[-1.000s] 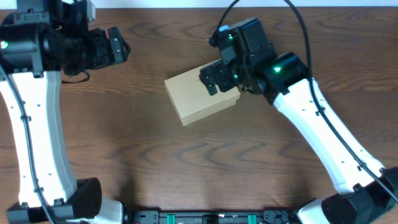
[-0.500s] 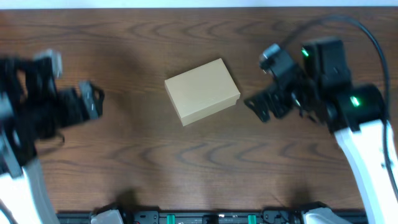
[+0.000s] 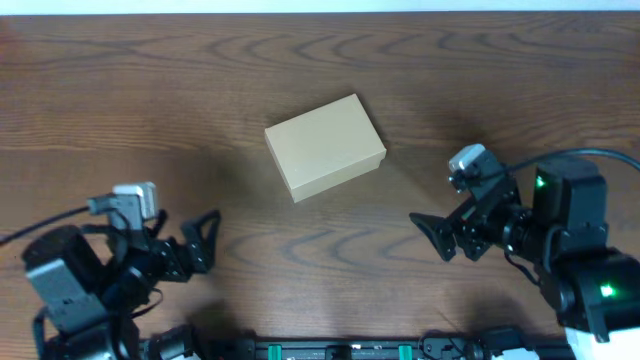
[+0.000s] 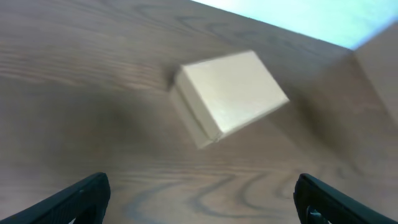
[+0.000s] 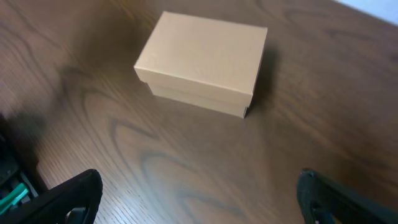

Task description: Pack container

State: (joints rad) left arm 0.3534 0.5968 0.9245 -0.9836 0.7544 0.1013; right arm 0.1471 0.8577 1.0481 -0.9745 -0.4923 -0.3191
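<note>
The container [image 3: 325,146] is a small tan cardboard box with its lid shut, lying at the middle of the dark wooden table. It also shows in the left wrist view [image 4: 229,96] and in the right wrist view [image 5: 202,61]. My left gripper [image 3: 205,240] is open and empty at the front left, well clear of the box. My right gripper [image 3: 440,233] is open and empty at the front right, also apart from the box. Only the finger tips show in each wrist view.
The wooden table [image 3: 320,60] runs to a pale far edge at the top. A black rail with green clips [image 3: 330,350] lies along the front edge between the arm bases.
Both arms have pulled back from the far part of the table to the front corners. My right gripper has left the box. The box has not moved.
</note>
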